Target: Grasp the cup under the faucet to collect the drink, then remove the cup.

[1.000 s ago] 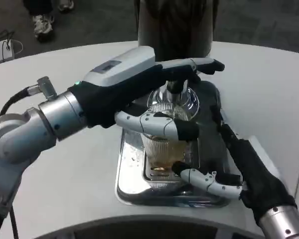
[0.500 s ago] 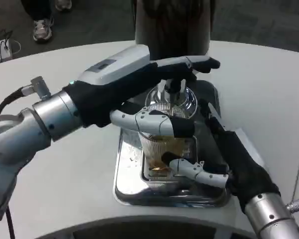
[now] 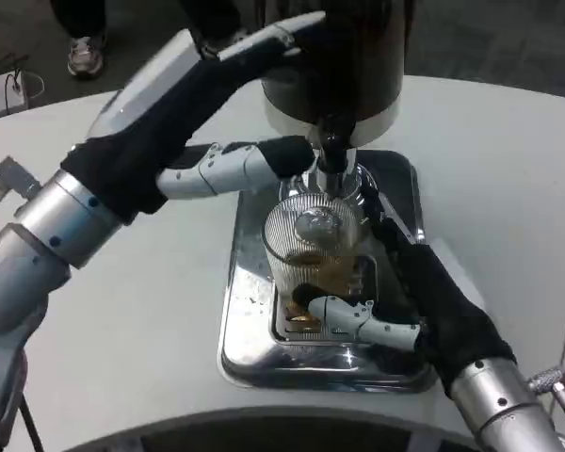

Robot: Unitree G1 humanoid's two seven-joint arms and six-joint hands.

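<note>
The right hand (image 3: 377, 315) is open around the lower part of the ribbed glass cup (image 3: 313, 247), a white and black finger lying across the cup's base in front while the black-sleeved wrist sits behind and to the side; it appears not to have closed on the cup yet, though the fingers on the far side are hidden. The left hand (image 3: 235, 168) reaches up toward the dispenser (image 3: 334, 56), its fingers extended near the black faucet (image 3: 332, 151); I cannot tell whether it is pressing a lever there or merely hovering, since the contact is blocked from sight.

The cup stands on the drip tray (image 3: 250, 320) directly below the faucet, and an amber drink fills roughly its bottom third. So grasping looks not yet done and collecting is under way or near its end; taking the cup out from under the faucet is still to do.

The cup is clear, vertically fluted glass or plastic, likely slick and stiff. The drip tray is polished metal, rectangular with rounded corners and a raised rim, with a few drops on it. The dispenser is a dark, glossy cylinder above a pale band. The table (image 3: 122, 311) is smooth, matte white.
</note>
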